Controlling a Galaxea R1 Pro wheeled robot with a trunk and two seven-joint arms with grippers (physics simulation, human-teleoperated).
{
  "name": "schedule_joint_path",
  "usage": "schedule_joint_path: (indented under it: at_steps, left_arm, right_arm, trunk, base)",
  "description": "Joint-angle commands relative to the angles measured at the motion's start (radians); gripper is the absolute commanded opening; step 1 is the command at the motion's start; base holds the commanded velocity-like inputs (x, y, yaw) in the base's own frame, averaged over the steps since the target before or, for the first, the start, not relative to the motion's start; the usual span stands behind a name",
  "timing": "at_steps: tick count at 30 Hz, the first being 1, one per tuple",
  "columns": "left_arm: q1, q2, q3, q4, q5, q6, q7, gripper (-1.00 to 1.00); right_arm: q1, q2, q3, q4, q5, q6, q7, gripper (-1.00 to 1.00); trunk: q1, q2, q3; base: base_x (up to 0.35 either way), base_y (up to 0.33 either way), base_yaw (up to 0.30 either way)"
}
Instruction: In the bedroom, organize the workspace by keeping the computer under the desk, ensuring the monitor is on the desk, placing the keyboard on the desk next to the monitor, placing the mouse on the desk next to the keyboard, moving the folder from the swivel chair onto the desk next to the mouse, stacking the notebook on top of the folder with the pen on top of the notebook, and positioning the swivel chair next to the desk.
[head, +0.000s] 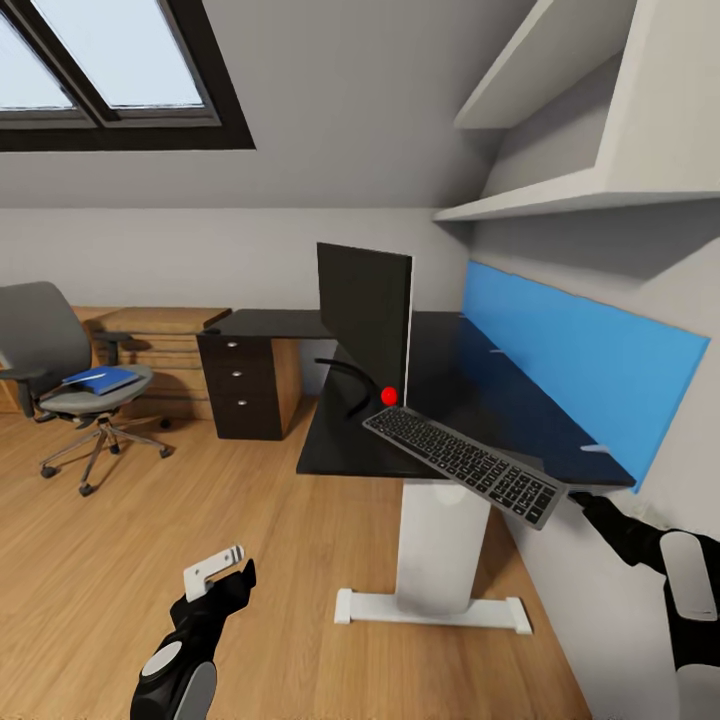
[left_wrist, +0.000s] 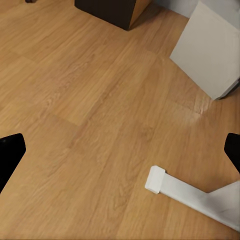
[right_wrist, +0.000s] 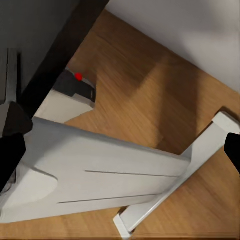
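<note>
Warm oak-plank floor. Pale grey sloped ceiling with a dark-framed skylight far left. Bright blue wall panel and white wall shelves right. Light wooden low cabinets against the far wall.

Brightness: even, soft daylight, nothing dim.
Source: pale skylight at 11 o'clock in the head view, washed out nearly white.
Shadows: a faint one beneath the desk; a diagonal dark band on the wooden floor in the right wrist view.
Glare: none.
Sharpness: slightly soft render, wrist views blurrier.
Distortion: wide-angle stretch toward the edges of the head view.
</note>
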Motion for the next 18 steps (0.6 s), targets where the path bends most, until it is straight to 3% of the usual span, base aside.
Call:
schedule_joint_path:
  at_steps: [1, 14, 18]
  left_arm:
    - [-0.001, 0.000, -0.001, -0.002, 0.009, 0.002, 0.008, 1.00]
    - [0.000, 0.000, -0.001, -0.004, 0.009, 0.004, 0.008, 1.00]
    - [-0.001, 0.001, -0.001, -0.004, 0.009, 0.003, 0.008, 1.00]
  right_arm:
    - [-0.001, 0.000, -0.001, 0.005, -0.011, 0.003, -0.006, 1.00]
    - [-0.001, -0.003, -0.004, 0.069, -0.012, 0.003, 0.051, 1.00]
    - [-0.001, -0.004, -0.006, 0.087, -0.031, 0.003, 0.060, 1.00]
  trunk:
    - [0.004, -0.008, -0.004]
    - [0.054, -0.099, -0.045]
    - [0.069, -0.127, -0.058]
  base:
    - [0.000, 0.000, 0.000]
    - [0.000, 0.000, 0.000]
    - [0.000, 0.000, 0.000]
